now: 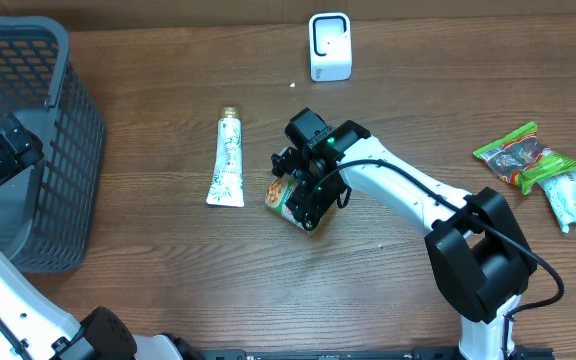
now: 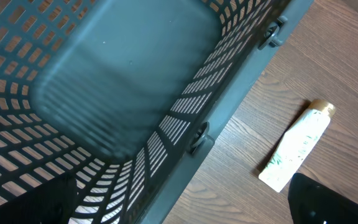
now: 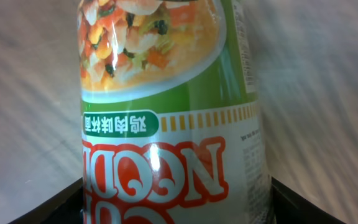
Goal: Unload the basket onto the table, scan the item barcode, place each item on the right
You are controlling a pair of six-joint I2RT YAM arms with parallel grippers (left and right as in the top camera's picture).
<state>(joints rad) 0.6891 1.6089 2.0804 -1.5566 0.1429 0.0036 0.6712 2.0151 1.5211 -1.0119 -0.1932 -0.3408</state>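
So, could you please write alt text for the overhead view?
The right end effector straddles a cup noodle lying on the wooden table, a white tube beside it. A white scanner stands behind, snack packets to the right, a grey basket left.

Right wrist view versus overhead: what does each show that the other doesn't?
Only the right wrist: the label of the cup noodle up close, with a picture of noodles and vegetables, a green band of Chinese characters and large red lettering. Only the overhead: the grey basket, the white tube, the white scanner and the green snack packets. Both: the cup noodle lying on the wooden table.
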